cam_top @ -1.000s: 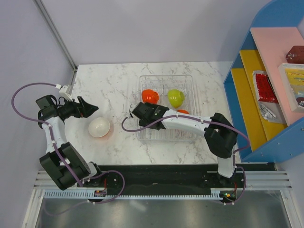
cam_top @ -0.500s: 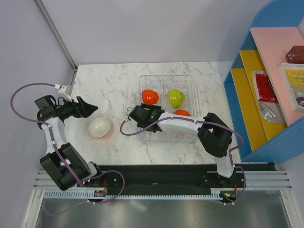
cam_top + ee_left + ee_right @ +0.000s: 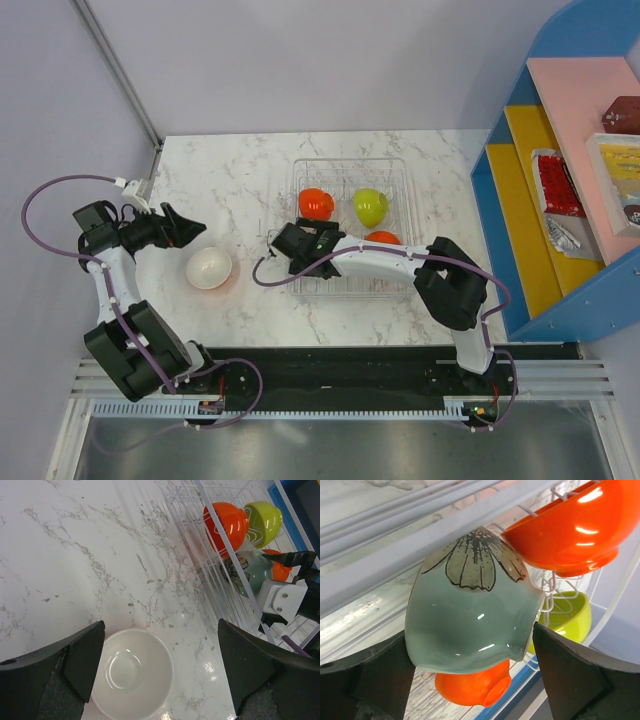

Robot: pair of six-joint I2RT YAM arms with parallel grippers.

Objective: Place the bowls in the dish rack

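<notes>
Since the right tool [image 3: 474,647] is seen with its jaws spread as wide as they go, one on each side of the pale mint bowl [image 3: 470,610], the step in hand is judged to be the setting-down of that bowl in the dish rack [image 3: 350,166]. The bowl is tipped on its side, its flower-painted outside turned to the ribs. It appears to be borne by the rack rather than clamped, though it cannot be told whether a pad brushes it.

The step would be done well if the tool were drawn straight back along the line of its own fingers, with the jaws kept wide, so that the rim is not caught and the bowl is not rolled. Care is called for beside the red-orange bowl [image 3: 570,525], which is set just beside the mint one. The lime-green bowl [image 3: 568,622] is seen beyond it.

The right arm is stretched from its base leftward across the near part of the rack, its wrist held low at the near-left corner.

The left arm is folded at the left edge of the surface [image 3: 240,180]. Its tool [image 3: 160,630] is released, nothing is grasped, and it is held up beside the white bowl [image 3: 132,672]. That bowl stands upright on the surface, well apart from the rack and not yet loaded.
</notes>
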